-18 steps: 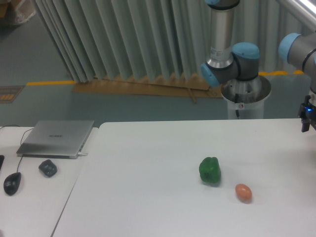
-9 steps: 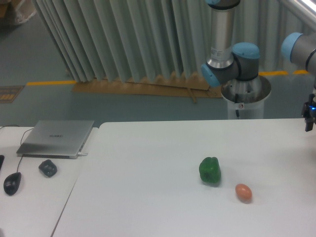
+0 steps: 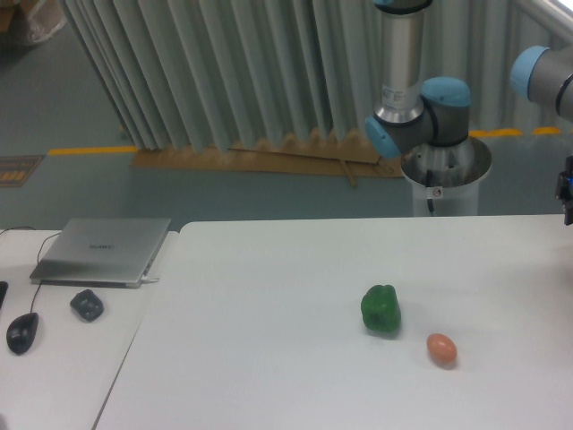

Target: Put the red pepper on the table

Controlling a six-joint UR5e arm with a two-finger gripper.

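**Showing the arm at the right frame edge, with the table holding two small items**

Standing behind the table (image 3: 295,269), the UR5e arm (image 3: 421,98) rises from a grey pedestal base (image 3: 445,175) with blue-capped joints; its upper links pass out of the top of the frame and return at the far right. Only a dark sliver of the gripper (image 3: 568,190), carrying a small blue light, shows at the right edge, level with the table's far rim. Its fingers are cut off by the frame, so whether the claw is wide, narrow or holding anything cannot be told. The red pepper does not appear anywhere in view; if it is at the claw, it lies beyond the frame edge.

Below and well to the left of the claw, a green bell pepper (image 3: 381,310) sits on the white tabletop. An orange-brown egg-shaped item (image 3: 441,349) lies near it, slightly closer to the camera and on the side nearer the claw; the two are apart, not touching.

Farthest from the claw, at the left of the scene, a smaller white desk (image 3: 63,358) adjoins the table. It bears a closed silver laptop (image 3: 103,251), a dark lumpy object (image 3: 87,305) and a black mouse (image 3: 22,332) with its cable. Pale pleated curtains (image 3: 224,72) hang behind, above a floor marked with a yellow line (image 3: 89,150).
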